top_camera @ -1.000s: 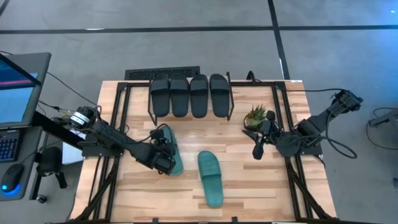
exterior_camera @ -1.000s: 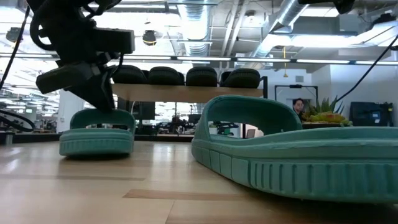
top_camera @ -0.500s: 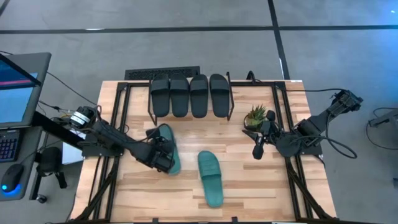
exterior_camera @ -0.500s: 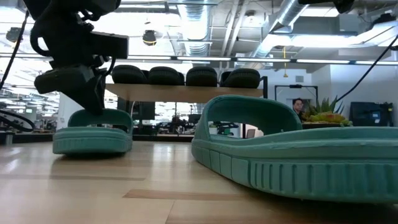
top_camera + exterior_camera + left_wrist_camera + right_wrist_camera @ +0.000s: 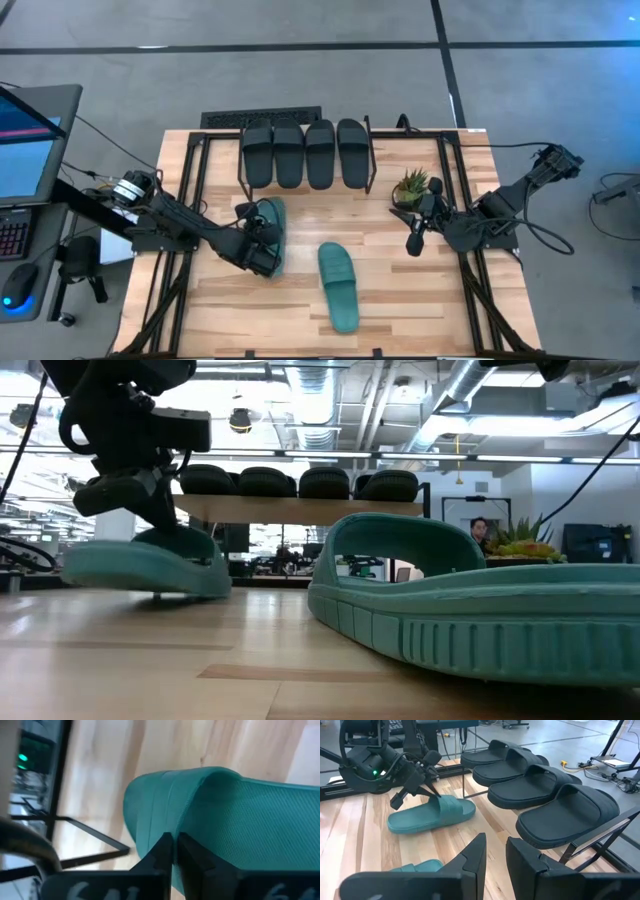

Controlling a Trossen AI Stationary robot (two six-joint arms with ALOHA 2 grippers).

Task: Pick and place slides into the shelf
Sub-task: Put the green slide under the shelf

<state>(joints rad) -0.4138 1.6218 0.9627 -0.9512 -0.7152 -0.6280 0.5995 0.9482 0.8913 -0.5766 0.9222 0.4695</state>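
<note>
The wooden table (image 5: 400, 290) fills the overhead view, with the left arm reaching in from one side and the right arm waiting at the other beside a small potted plant (image 5: 412, 187). On the far half stands the shelf (image 5: 305, 190), its top hidden from above by the four black slides (image 5: 305, 152) lined up on it; only the low view shows the light board (image 5: 300, 510) under them. The teal slide (image 5: 339, 284) lying flat near the table's middle looms large in the low view, cut off at the picture's edge. The other teal slide (image 5: 268, 232) sits just in front of the shelf; the left gripper (image 5: 255, 240) has its fingers closed on the strap, seen best in the left wrist view. The low view alone shows this slide tilted, one end off the wood. The right gripper (image 5: 495, 855) hovers with fingers narrowly parted, holding nothing.
</note>
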